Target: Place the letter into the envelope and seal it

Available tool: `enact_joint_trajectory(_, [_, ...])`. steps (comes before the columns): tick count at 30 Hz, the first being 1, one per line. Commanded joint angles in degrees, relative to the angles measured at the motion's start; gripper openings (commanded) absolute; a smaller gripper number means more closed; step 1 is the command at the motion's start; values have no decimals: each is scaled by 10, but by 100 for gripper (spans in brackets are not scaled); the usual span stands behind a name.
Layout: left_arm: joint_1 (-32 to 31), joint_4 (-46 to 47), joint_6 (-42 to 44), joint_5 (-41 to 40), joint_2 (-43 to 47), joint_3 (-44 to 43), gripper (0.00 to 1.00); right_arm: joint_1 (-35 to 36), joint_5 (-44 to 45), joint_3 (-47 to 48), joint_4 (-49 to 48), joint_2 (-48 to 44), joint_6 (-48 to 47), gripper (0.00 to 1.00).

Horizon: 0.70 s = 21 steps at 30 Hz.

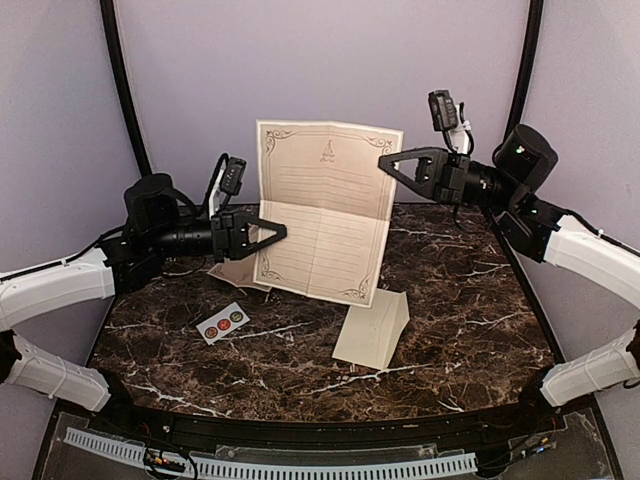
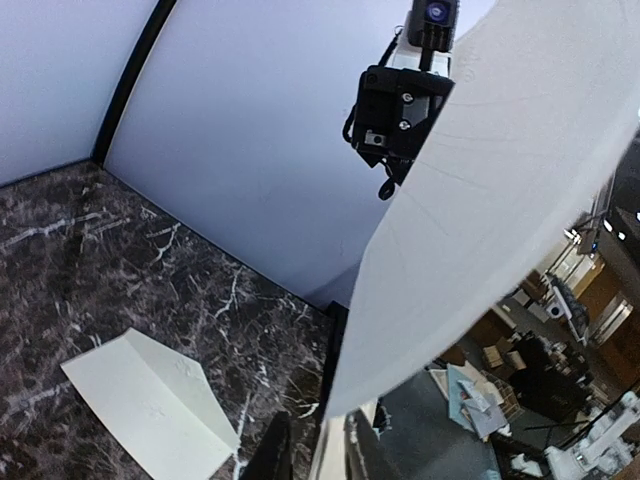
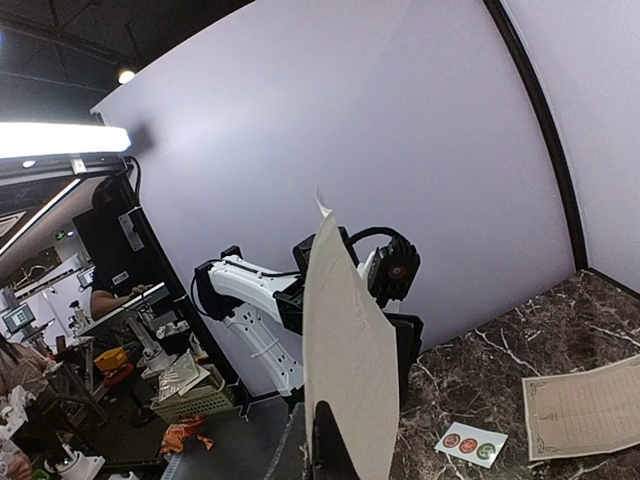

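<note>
The letter, a creased sheet with an ornate printed border, hangs upright in the air over the back of the table. My right gripper is shut on its upper right edge; in the right wrist view the sheet rises edge-on from the jaws. My left gripper is at the letter's left edge. In the left wrist view the paper runs down between its fingers, with a thin gap still showing on one side. The cream envelope lies flat on the marble at the centre right, apart from both grippers.
A second bordered sheet lies on the table under the left gripper. A small white strip of round stickers sits near the front left. Purple walls close off the back and sides of the dark marble table.
</note>
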State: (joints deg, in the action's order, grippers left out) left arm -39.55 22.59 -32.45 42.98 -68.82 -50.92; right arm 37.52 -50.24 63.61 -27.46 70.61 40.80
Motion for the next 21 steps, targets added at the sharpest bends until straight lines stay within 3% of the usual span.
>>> enact_joint_trajectory(1, [-1,15,4,2,9,8,12,5,11,-1,-16,1,-9,0])
enact_joint_trajectory(3, [-1,-3,13,-19,12,5,1,5,16,-2,-12,3,-13,0])
enact_joint_trajectory(8, [0,-94,55,-132,42,-5,0,5,54,12,59,2,-46,0])
enact_joint_trajectory(9, [0,-117,65,-149,46,-10,0,5,62,14,77,0,-53,6])
enact_joint_trajectory(10, [2,-130,87,-154,51,-14,0,5,71,13,89,-1,-59,24])
enact_joint_trajectory(14, [20,-203,137,-155,53,-50,0,5,107,-10,102,-20,-58,70])
enact_joint_trajectory(17, [46,-249,153,-153,59,-62,0,5,146,-30,114,-42,-54,85])
enact_joint_trajectory(21, [69,-257,165,-152,98,-57,0,5,165,-62,100,-76,-37,91])
